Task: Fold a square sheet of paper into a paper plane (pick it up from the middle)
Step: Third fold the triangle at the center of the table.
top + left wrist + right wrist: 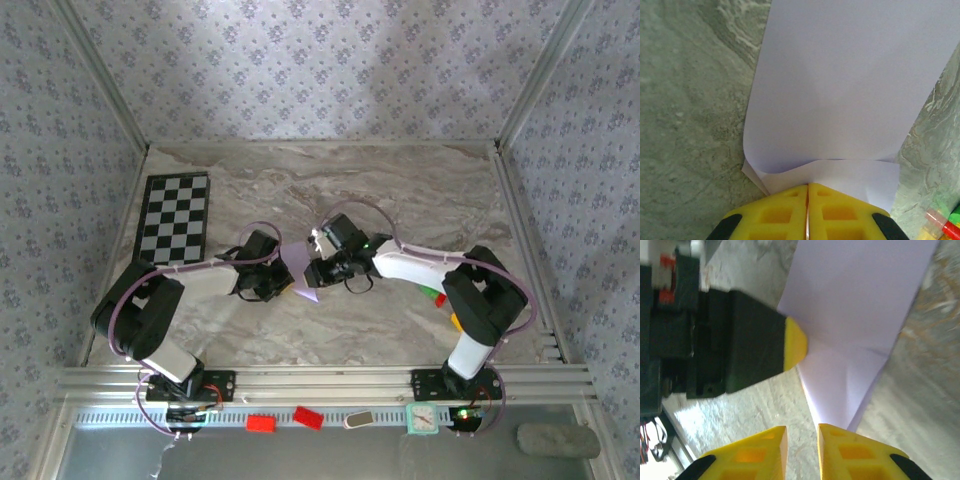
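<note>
Left gripper (808, 194) is clamped shut on the near edge of the lilac paper sheet (840, 90): thin, smooth, edge curled and doubled at the pinch. Sheet sits on the marble-pattern table (685, 125) between both grippers. Right gripper (802, 436) has its yellow jaws slightly apart with nothing in the gap. Sheet's creased point possibly touches one finger.

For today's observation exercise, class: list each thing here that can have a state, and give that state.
Paper: partly folded, one layer over another.
Left pincer: shut on the paper's edge.
Right pincer: slightly open, at the paper's pointed end.
Checkerboard: lying flat.
</note>
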You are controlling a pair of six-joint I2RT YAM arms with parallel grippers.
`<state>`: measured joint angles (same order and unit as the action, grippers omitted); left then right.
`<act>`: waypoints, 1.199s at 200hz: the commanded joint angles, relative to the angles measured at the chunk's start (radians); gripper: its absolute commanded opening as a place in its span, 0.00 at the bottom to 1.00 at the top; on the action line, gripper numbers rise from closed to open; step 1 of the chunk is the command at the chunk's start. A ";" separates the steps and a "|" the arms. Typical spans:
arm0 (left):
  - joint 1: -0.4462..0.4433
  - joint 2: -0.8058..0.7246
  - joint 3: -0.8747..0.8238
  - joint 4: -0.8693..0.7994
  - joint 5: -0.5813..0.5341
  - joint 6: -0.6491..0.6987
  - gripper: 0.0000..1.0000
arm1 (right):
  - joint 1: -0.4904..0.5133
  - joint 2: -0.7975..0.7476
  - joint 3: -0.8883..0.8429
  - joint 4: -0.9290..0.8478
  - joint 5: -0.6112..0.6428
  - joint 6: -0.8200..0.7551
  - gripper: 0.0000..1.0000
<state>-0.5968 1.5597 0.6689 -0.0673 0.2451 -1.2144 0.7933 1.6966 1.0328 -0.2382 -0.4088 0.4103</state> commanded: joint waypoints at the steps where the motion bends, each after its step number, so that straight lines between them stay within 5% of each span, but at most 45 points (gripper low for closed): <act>1: 0.004 0.033 -0.026 -0.124 -0.090 -0.015 0.09 | 0.029 0.025 -0.003 -0.050 -0.006 -0.026 0.22; 175: 0.003 0.051 -0.023 -0.142 -0.083 -0.006 0.09 | 0.082 0.186 0.124 -0.149 0.093 0.032 0.16; 240: 0.005 0.053 -0.020 -0.150 -0.081 0.003 0.09 | 0.065 0.190 0.114 -0.140 0.042 0.030 0.16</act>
<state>-0.5968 1.5620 0.6727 -0.0746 0.2455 -1.2167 0.8688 1.8702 1.1358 -0.3489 -0.3424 0.4339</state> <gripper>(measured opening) 0.086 0.163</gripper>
